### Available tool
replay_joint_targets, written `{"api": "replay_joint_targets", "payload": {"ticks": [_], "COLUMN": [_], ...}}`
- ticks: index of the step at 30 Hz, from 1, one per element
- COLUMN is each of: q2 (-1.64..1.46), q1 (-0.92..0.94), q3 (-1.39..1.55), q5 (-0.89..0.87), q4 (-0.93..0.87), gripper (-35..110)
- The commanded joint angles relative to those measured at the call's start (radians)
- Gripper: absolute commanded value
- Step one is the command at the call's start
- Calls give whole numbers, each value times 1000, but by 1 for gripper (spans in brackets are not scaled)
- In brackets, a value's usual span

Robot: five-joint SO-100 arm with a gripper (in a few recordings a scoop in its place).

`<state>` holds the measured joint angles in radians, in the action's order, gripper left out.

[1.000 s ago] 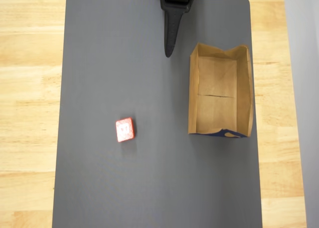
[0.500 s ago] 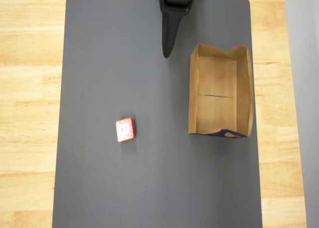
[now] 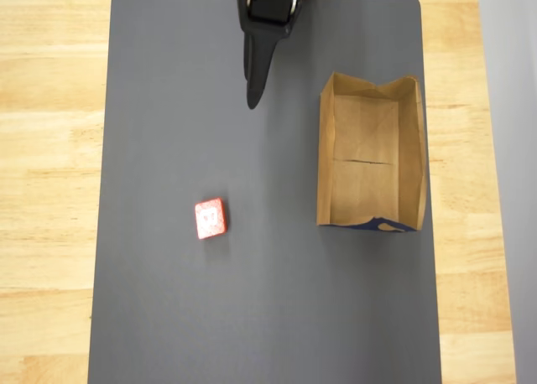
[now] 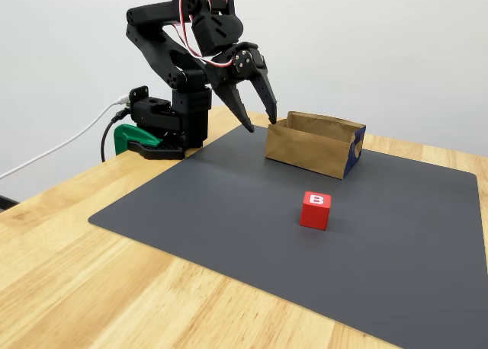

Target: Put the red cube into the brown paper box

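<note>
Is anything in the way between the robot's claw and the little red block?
No. In the overhead view, only bare dark mat lies between the gripper and the red cube.

A dark grey mat (image 3: 168, 317) lies on a light wooden table (image 3: 46, 149). At the top edge of the mat, the black gripper (image 3: 252, 97) reaches down into the picture, and its tip points to the mat surface. From above, the fingers look like one narrow wedge, so I cannot tell if there is a gap between them. The brown paper box (image 3: 411, 149) stands on the right part of the mat, with a crease across its floor and dark blue print at its lower end. The red cube (image 3: 211, 218) lies on the mat, well apart from the box and from the gripper, to the lower left of both.
</note>
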<state>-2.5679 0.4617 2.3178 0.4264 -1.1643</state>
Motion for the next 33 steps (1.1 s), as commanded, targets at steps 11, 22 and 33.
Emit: {"api": "replay_joint_targets", "payload": {"ticks": [11,22,33], "q2": [428,888,1181], "q1": [106,77,3], "q3": [-173,-626,-917], "q5": [118,20,-51], "q4": [178,103,-35], "gripper": [23,28,38]}}
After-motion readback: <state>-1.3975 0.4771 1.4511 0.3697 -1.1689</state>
